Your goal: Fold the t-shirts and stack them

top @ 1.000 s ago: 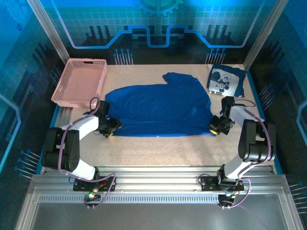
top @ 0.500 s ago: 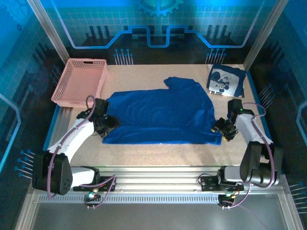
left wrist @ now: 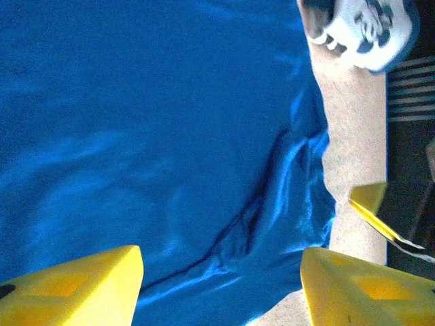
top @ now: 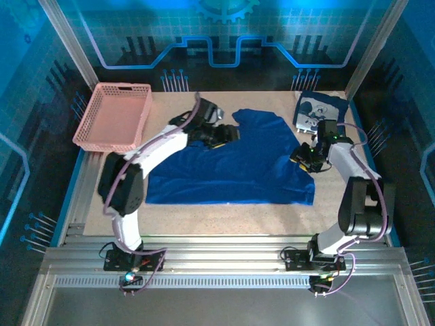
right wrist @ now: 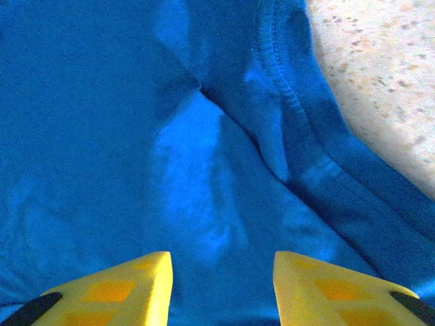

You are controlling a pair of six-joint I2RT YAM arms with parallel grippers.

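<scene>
Blue t-shirt (top: 231,163), spread flat mid-table; folded t-shirt (top: 319,114), far-right corner; left gripper (top: 228,134), fingers wide, empty, over the spread shirt's far edge; right gripper (top: 302,157), fingers parted, empty, over its right side.

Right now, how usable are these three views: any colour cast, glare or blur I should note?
Top external: strong blue cast, but the spread t-shirt is evenly lit with no glare. Left wrist: softest view; the folded t-shirt has a smeared print and the left claw is out of focus. Right wrist: hem stitching reads crisply, the right claw is soft.
</scene>
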